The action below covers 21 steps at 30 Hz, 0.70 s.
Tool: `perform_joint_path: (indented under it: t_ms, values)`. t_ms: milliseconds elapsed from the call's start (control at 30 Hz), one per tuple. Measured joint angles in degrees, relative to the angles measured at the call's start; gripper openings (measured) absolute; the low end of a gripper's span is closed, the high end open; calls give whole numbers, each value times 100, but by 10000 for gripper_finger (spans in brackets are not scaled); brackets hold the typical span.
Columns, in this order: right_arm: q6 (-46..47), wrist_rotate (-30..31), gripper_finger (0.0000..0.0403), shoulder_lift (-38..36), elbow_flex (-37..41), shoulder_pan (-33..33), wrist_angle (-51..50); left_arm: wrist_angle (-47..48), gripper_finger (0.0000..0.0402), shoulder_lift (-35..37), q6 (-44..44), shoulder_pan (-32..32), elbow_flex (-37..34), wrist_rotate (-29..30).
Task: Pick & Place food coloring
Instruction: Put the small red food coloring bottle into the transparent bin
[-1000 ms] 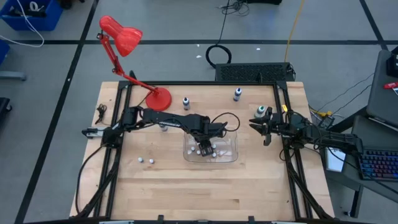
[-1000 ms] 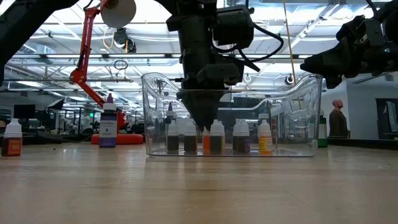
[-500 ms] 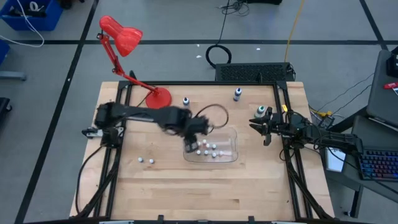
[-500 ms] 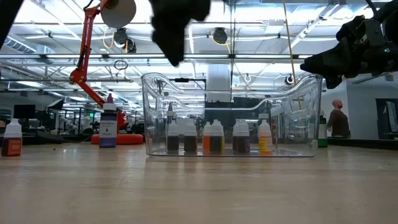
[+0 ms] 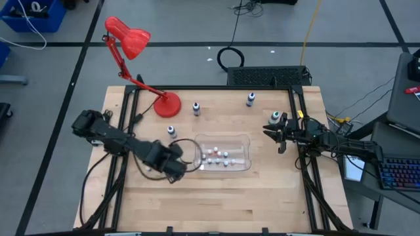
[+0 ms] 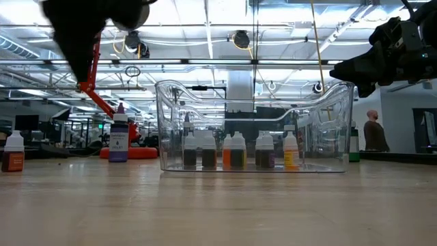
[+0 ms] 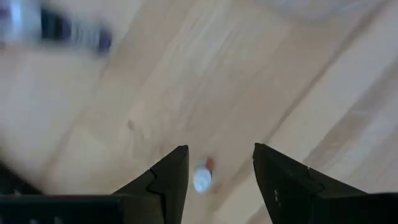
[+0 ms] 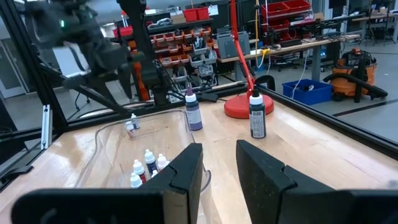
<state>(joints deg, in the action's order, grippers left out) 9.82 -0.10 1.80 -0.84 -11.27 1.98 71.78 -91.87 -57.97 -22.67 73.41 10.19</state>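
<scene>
Swung away from the clear tub [image 5: 244,156], out over the bare wood to its left: left gripper [image 5: 172,172], fingers apart, empty, hovering above one small bottle [image 7: 202,177] on the table [image 5: 216,196]. Most food coloring bottles [image 6: 235,150] standing in the tub. Right gripper [image 5: 274,136] parked at the table's right, fingers apart, holding nothing.

bottles in tub: small pale food coloring bottles [image 5: 218,157] stood upright in a row, dark, orange, purple and yellow contents, near the desk's middle.
loose bottles: two small white-capped bottles [image 7: 202,177] on the desk.
</scene>
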Motion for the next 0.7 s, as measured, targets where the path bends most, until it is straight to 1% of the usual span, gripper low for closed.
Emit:
perform_joint_path:
  t_ms: [133, 300, 467, 600, 700]
  values:
    - [-1, 0, 89, 0, 2, 0, 0, -101, 182, 148, -1417, -239, -463, -22]
    - [-2, 0, 89, 0, 1, 0, 0, -180, 182, 168, -2542, -350, -800, 34]
    - [-2, 0, 89, 0, 2, 0, 0, -192, 182, 166, -3038, -373, -1042, -127]
    - [0, 0, 89, 0, 0, 0, 0, -205, 182, 163, -3238, -401, -1156, -167]
    - [0, 0, 89, 0, 0, -1, 0, -424, 182, 163, -3276, -405, -1236, -250]
